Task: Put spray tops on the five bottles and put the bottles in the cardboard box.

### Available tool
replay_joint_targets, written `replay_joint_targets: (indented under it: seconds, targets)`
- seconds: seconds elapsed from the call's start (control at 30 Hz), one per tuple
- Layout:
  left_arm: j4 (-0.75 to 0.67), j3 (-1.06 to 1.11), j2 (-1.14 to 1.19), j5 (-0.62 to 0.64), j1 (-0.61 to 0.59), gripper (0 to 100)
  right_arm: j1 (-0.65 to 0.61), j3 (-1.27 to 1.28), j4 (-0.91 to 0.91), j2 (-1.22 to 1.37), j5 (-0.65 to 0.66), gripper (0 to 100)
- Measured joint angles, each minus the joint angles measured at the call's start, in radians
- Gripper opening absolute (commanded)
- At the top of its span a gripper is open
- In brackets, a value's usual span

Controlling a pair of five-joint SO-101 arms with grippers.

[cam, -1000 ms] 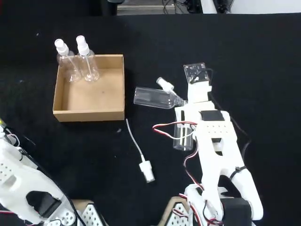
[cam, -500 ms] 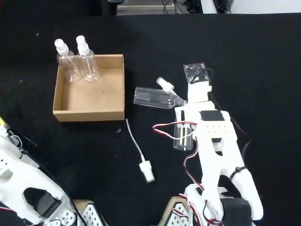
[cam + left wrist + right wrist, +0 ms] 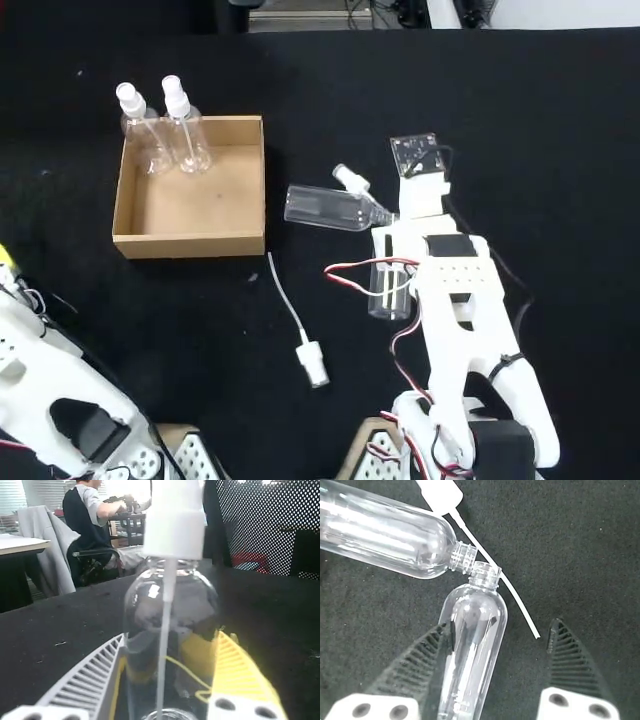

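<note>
My left gripper (image 3: 171, 639) is open around an upright clear bottle (image 3: 170, 610) that carries a white spray top (image 3: 175, 515) with its tube inside. My right gripper (image 3: 501, 627) is open over a capless bottle (image 3: 472, 625) lying against one finger. That bottle's neck touches the neck of a second capless bottle (image 3: 385, 535), (image 3: 325, 208). A loose spray top (image 3: 440, 490), (image 3: 350, 178) lies beside them, its tube running between the necks and the other finger. Another loose spray top (image 3: 312, 360) lies nearer the front. Two capped bottles (image 3: 165, 125) stand in the cardboard box (image 3: 190, 243).
The right arm (image 3: 455, 300) covers most of the bottle under it. The left arm (image 3: 50, 400) sits at the table's front left corner. Black cloth covers the table. Chairs and a seated person are in the room beyond.
The left arm has shifted slightly at the front left corner. The right arm, the bottles and the loose spray tops have not moved.
</note>
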Motion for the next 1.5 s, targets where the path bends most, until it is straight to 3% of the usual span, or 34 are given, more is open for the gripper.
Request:
replay_joint_targets:
  seconds: [0.5,0.73,1.17,1.5]
  targets:
    - [0.002,0.012,0.008,-0.002,-0.031,30,0.000,0.000,0.000,0.000,0.000,27.2]
    - [0.002,0.012,0.008,-0.002,-0.031,47,0.000,0.000,0.000,0.000,0.000,27.2]
    - [-0.005,0.017,0.005,-0.002,-0.031,44,0.000,0.000,0.000,0.000,0.000,27.2]
    - [-0.025,0.345,-0.384,-0.002,-0.035,44,0.000,0.000,0.000,0.000,0.000,27.2]
